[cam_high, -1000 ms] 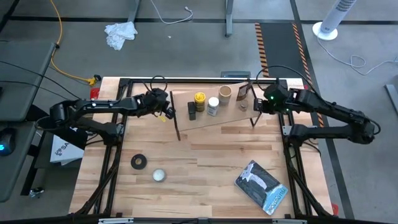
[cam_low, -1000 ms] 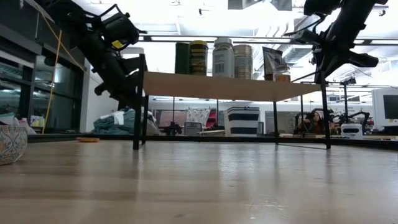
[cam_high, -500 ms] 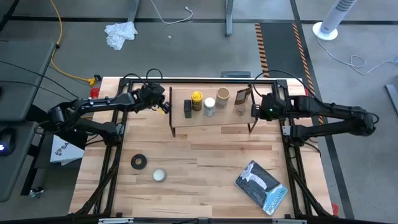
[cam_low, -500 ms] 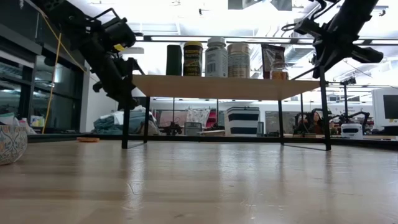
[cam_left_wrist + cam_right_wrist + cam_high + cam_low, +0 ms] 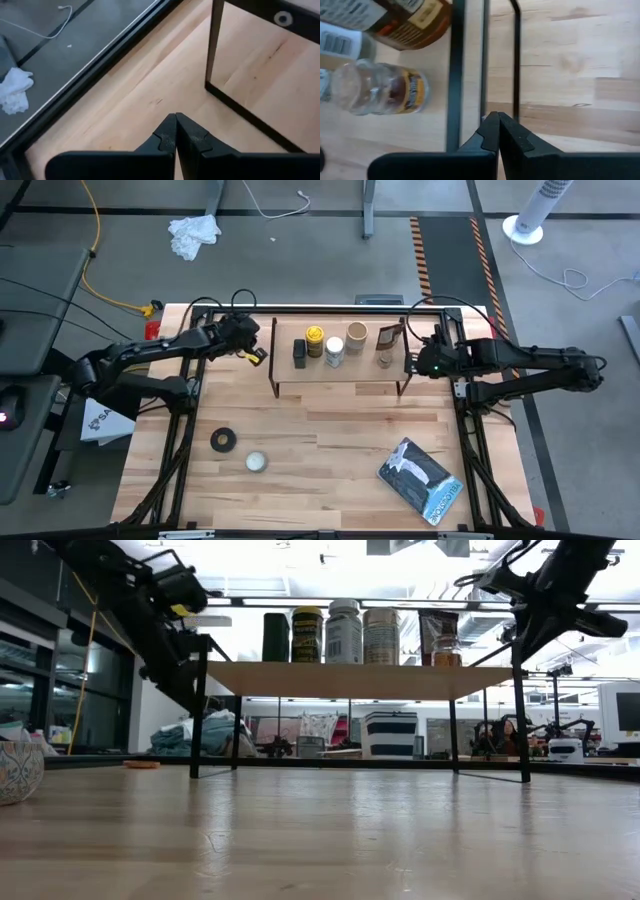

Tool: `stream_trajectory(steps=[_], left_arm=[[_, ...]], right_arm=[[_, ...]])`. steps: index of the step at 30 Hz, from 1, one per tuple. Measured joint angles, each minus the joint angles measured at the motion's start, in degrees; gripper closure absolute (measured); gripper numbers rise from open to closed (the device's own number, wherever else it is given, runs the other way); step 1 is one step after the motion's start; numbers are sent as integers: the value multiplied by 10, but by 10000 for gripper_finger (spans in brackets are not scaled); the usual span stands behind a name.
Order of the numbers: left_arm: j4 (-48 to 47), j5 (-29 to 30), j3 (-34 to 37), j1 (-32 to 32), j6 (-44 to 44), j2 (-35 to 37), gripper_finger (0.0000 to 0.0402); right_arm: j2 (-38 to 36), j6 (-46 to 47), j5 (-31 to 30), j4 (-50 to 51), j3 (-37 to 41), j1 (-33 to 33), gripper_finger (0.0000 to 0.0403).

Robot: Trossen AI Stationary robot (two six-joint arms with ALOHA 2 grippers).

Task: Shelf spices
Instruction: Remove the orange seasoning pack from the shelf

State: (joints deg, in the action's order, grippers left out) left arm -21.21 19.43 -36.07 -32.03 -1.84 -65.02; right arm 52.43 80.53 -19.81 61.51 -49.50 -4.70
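Observation:
The shelf, a light plank on thin black wire legs, stands square at the table's far middle. On its top stand the spices: a dark bottle, a yellow-lidded jar, a white-capped bottle, a tan-lidded jar, a brown packet and a tiny jar. My left gripper is shut just off the shelf's left end, its tips over bare table, clear of the left leg. My right gripper is shut at the shelf's right end. My right gripper comes slanting down from the table's right, and its shut fingertips stand right beside a thin black wire of the shelf's right end frame. I cannot tell whether they touch the wire. The shelf stands on all its legs.
A black tape roll and a small patterned bowl lie on the near left of the table. A blue and white bag lies near right. The patterned bowl shows at the low view's left edge.
The shelf has turned from slanted to square with the table's far edge: its right end came nearer and its left end went a little farther and to the left. My right gripper has gone toward the near edge beside that right end. My left gripper has shifted toward the table's left.

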Motion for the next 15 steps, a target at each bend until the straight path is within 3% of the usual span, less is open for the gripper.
stream_trajectory(steps=[4, 9, 15], left_arm=[[-25, -39, 0, 0, -26, 62, 401], [-38, -156, -20, 9, -54, 140, 401], [-76, -173, -98, 43, -46, 178, 379]], right_arm=[[-15, -10, -12, 40, 0, 0, 403], [-50, -31, -31, 70, 0, -1, 403], [-101, -117, -77, 32, 0, -1, 403]])
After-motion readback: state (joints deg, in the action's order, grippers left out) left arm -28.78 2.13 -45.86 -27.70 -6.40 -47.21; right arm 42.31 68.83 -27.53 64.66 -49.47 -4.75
